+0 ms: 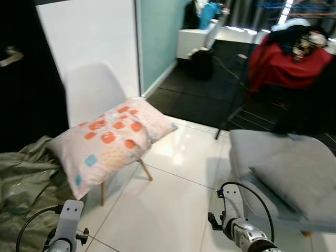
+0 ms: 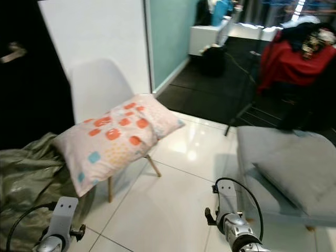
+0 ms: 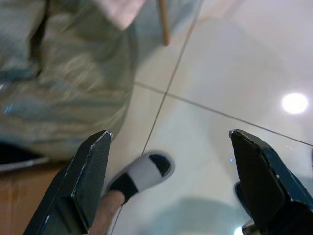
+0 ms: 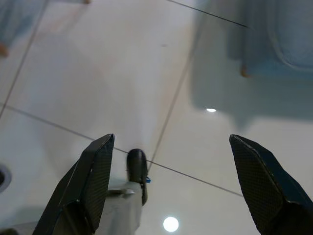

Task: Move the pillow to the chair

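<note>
The left gripper hangs low at the bottom left of the head views, its two black fingers spread wide with nothing between them; past them the wrist view shows glossy white floor, a person's foot in a black-and-white slipper, and green cloth. The right gripper hangs at the bottom centre-right, likewise spread and empty over the tiles. Up and right of the left arm, the pillow, pale pink with orange and blue patches, lies across the seat of the white chair, one corner jutting over the seat's front edge. The green cloth lies heaped on the floor just beside the chair, lower left. At the right edge sits a grey seat with a grey cushion on it. At upper right a red cloth drapes over furniture, with dark clothes piled on top.
</note>
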Available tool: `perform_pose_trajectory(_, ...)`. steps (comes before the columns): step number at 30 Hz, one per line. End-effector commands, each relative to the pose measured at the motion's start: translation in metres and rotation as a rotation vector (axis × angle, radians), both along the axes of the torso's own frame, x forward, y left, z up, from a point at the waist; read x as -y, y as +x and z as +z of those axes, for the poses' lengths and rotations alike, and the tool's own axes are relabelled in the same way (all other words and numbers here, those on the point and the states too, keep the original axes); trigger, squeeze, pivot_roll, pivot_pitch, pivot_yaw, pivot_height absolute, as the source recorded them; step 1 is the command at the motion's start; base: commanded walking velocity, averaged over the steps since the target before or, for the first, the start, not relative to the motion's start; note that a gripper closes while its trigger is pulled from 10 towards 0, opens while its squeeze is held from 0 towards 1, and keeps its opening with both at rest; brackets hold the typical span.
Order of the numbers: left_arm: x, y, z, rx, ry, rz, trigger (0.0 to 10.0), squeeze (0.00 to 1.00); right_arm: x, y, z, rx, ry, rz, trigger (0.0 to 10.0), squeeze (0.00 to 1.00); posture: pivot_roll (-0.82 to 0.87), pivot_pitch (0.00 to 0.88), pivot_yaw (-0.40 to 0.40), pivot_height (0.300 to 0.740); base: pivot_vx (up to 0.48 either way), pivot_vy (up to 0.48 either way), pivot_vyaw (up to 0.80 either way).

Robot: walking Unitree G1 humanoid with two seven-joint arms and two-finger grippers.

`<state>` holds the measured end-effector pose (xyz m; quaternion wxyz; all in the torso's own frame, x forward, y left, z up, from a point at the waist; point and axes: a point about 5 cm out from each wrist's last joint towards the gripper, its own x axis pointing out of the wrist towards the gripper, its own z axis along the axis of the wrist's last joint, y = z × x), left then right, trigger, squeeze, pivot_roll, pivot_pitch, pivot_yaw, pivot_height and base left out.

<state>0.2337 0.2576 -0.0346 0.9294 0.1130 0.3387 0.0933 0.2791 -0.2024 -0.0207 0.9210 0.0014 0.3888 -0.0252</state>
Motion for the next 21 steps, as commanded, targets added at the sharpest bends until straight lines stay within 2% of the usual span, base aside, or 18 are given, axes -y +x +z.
perform_pose_trajectory(1,0.0029,0.0003,-0.0007,0.004,-0.010,-0.002,10.0,0.00,0.0025,-0.0015,-0.0009,-0.007,-0.002,-0.016,10.0,0.00,-0.15,0.063,-0.014,0.740,0.000,0.000,-0.73)
perform_pose_trajectory(6,0.0018,-0.0014,-0.0009,0.016,0.020,0.015,10.0,0.00,0.0029,-0.0032,-0.0024,-0.008,-0.006,-0.036,10.0,0.00,-0.15,0.038,-0.005,0.740,0.000,0.000,-0.72)
perform_pose_trajectory(21,-0.0002,-0.0006,0.0006,0.040,-0.056,0.037,10.0,0.00,0.0028,-0.0028,-0.0019,0.011,-0.001,-0.047,10.0,0.00,-0.15,0.043,-0.009,0.740,0.000,0.000,-0.71)
